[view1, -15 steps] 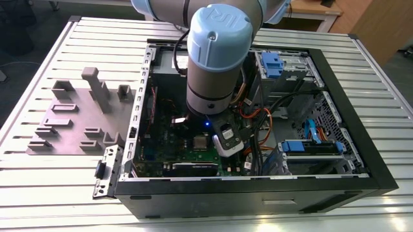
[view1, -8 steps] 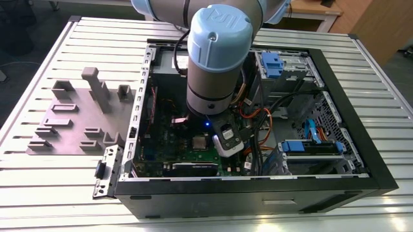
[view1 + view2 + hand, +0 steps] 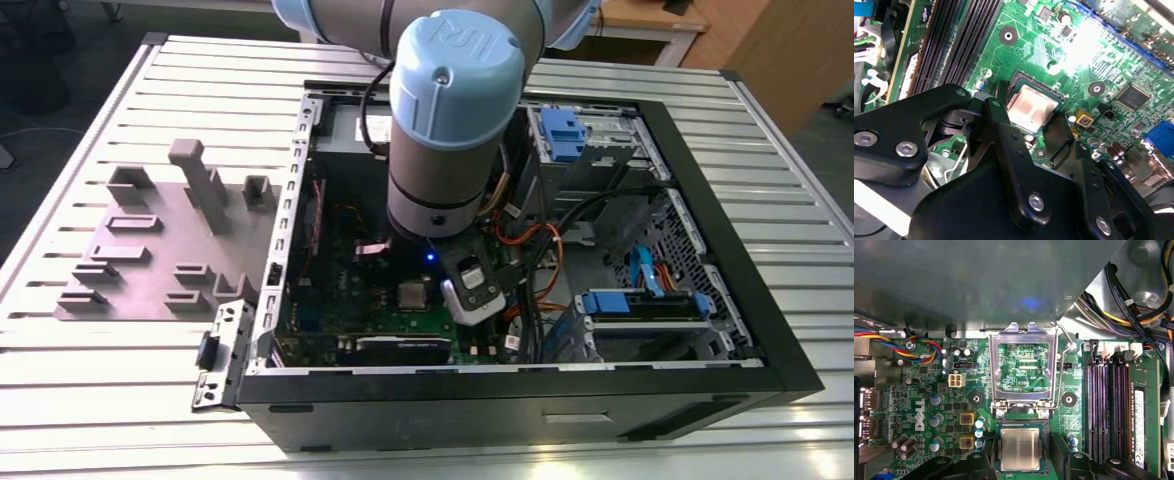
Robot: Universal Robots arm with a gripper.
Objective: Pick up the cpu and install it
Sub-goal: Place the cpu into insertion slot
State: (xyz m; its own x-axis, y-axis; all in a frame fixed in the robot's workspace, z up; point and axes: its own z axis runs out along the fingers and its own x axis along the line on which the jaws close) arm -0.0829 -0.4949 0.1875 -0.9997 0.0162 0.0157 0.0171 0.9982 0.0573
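Gripper (image 3: 1021,462) open, holding nothing: its two fingers (image 3: 1060,456) stand one on either side of the socket, each clear of the chip's edge. One cpu (image 3: 1020,450) lies flat in the socket on the green motherboard (image 3: 919,390), with a thin dark gap all round its rim. One load frame (image 3: 1023,365) stands open just beside it; the chip's top is uncovered. Two yellow square components (image 3: 967,418) lie near one side, memory slots (image 3: 1106,410) on the other. The open computer case (image 3: 694,390) lies on the slatted tabletop (image 3: 120,400).

One robot arm (image 3: 447,120), one open computer case (image 3: 534,400); inside the case, one motherboard (image 3: 914,390), one cpu (image 3: 1019,449), one socket frame (image 3: 1023,336), two blue drive brackets (image 3: 561,135).
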